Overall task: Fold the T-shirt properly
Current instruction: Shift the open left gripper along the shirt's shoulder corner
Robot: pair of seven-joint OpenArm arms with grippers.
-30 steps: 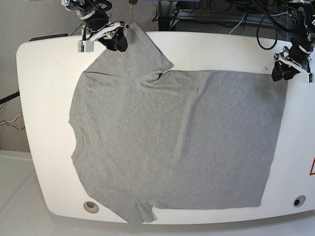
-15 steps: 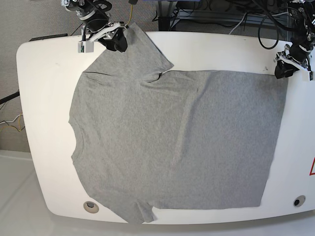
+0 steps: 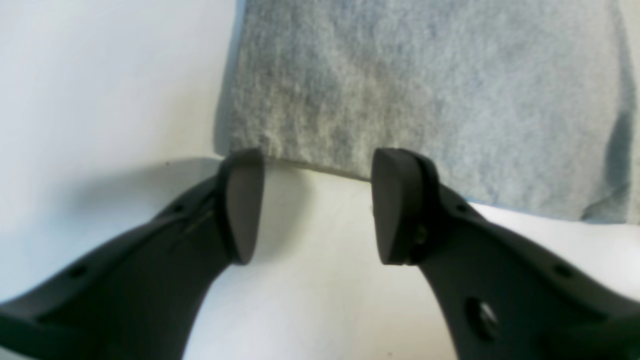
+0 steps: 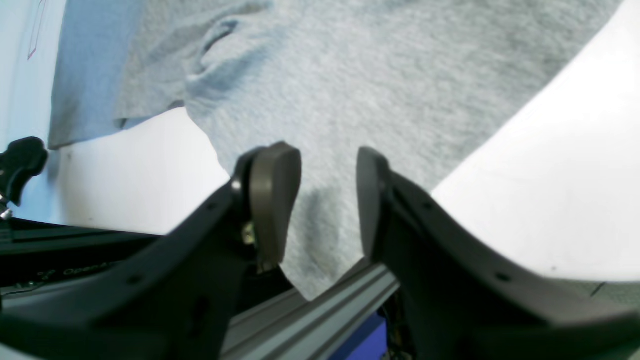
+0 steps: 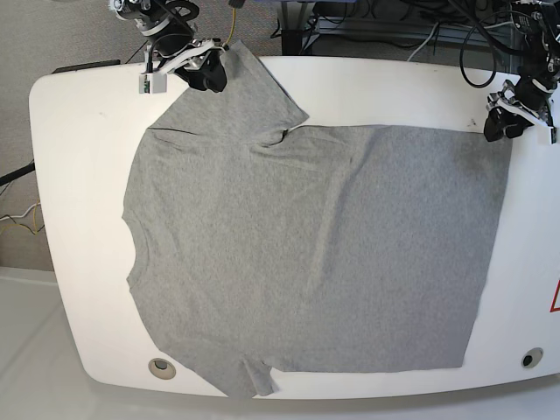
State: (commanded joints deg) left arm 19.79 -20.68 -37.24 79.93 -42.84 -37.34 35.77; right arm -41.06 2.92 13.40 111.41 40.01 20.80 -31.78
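The grey T-shirt lies spread flat on the white table, plain side up, collar toward the left and hem toward the right. My left gripper hovers at the far hem corner. In the left wrist view it is open over bare table, just short of the T-shirt's far side edge. My right gripper sits at the far sleeve. In the right wrist view it is open, with the T-shirt's sleeve cloth lying beneath and between its fingers.
Round holes mark the table's near corners. A red triangle sticker sits at the right edge. Cables run behind the table. An aluminium rail shows below the table edge in the right wrist view.
My left gripper has shifted slightly toward the table's far edge by the hem corner. The right arm and the T-shirt have not moved.
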